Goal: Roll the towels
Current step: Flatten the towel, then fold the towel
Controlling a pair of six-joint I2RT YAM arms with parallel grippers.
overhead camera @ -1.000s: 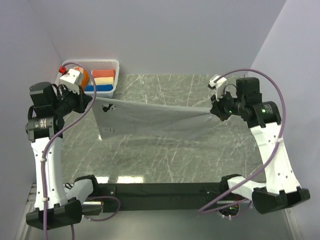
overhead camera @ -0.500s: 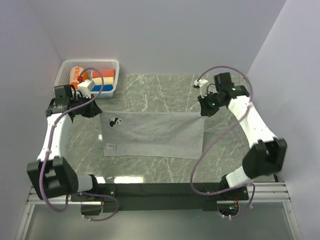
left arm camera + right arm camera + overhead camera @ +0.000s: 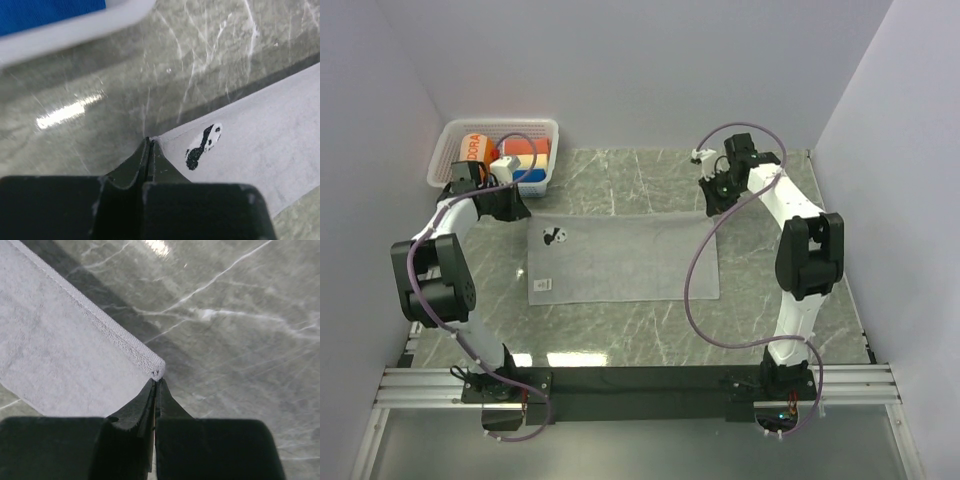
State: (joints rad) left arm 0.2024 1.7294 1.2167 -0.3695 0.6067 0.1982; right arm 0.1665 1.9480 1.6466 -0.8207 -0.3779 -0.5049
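The grey towel [image 3: 625,258] is spread out with its far edge held up off the marble table, with a small panda print [image 3: 556,237] near its far left corner. My left gripper [image 3: 520,210] is shut on that far left corner; in the left wrist view the gripper [image 3: 148,141] pinches the towel [image 3: 260,135] beside the print. My right gripper [image 3: 713,207] is shut on the far right corner, and the right wrist view shows the gripper [image 3: 156,377] holding the tip of the towel's hem [image 3: 65,355]. The orange towel [image 3: 470,150] with lettering sits rolled in the basket.
A white basket [image 3: 498,126] stands at the far left corner with red, cream and blue rolls [image 3: 530,160] inside. Its rim [image 3: 75,27] is just beyond my left gripper. Purple walls close in the back and both sides.
Both arms moved away from the base and down with the towel. It hung stretched in the air a second ago; now it is lower, its far edge still held up off the table.
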